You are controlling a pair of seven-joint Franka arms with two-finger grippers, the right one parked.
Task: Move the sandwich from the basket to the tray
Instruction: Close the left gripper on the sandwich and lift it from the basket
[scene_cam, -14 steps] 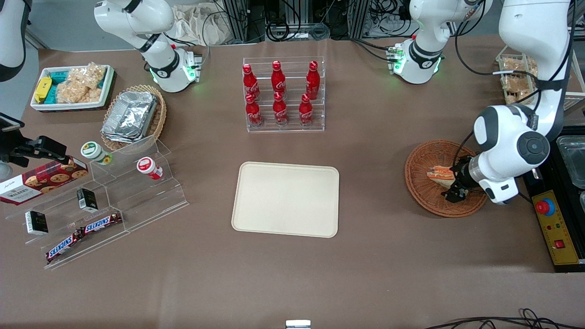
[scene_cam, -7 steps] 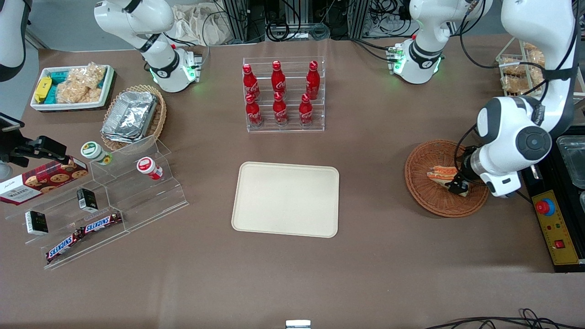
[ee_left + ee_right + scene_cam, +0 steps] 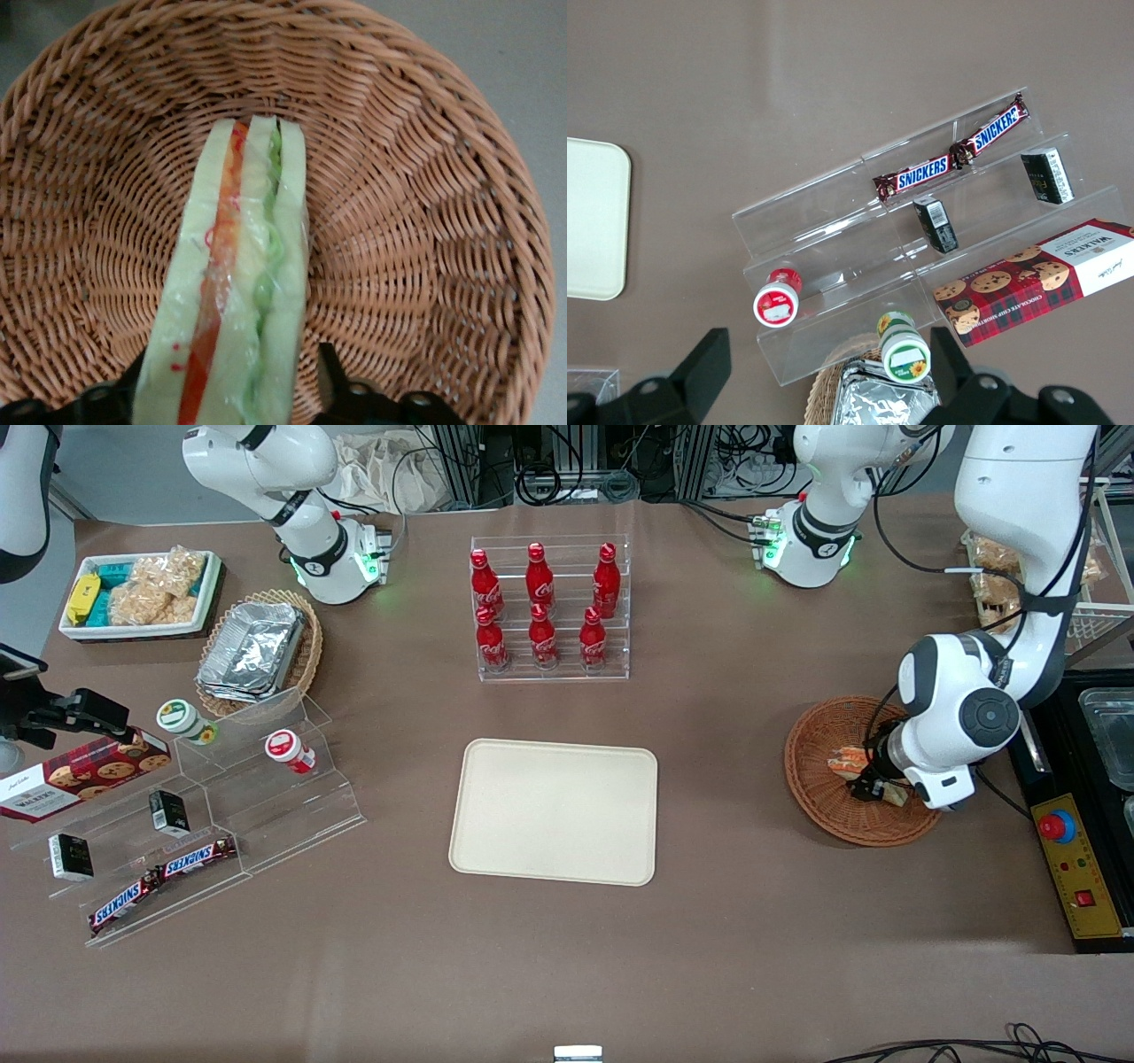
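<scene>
The sandwich (image 3: 235, 292), a wedge of white bread with orange, red and green layers, stands on edge in the reddish-brown wicker basket (image 3: 425, 221). My gripper (image 3: 226, 394) is open and straddles the wedge's wide end, one dark finger (image 3: 332, 381) on each side of it, with a small gap showing at one finger. In the front view the gripper (image 3: 873, 784) is low in the basket (image 3: 811, 788) and the wrist covers most of the sandwich (image 3: 846, 760). The cream tray (image 3: 554, 811) lies flat mid-table, toward the parked arm's end from the basket.
A clear rack of red cola bottles (image 3: 549, 607) stands farther from the front camera than the tray. A control box with a red button (image 3: 1059, 828) sits beside the basket at the table's working-arm end. A clear stepped stand with snacks (image 3: 204, 815) is near the parked arm.
My gripper was already over the sandwich in the basket and has shifted only slightly, and its fingers now flank the wedge. The sandwich has stayed in the basket.
</scene>
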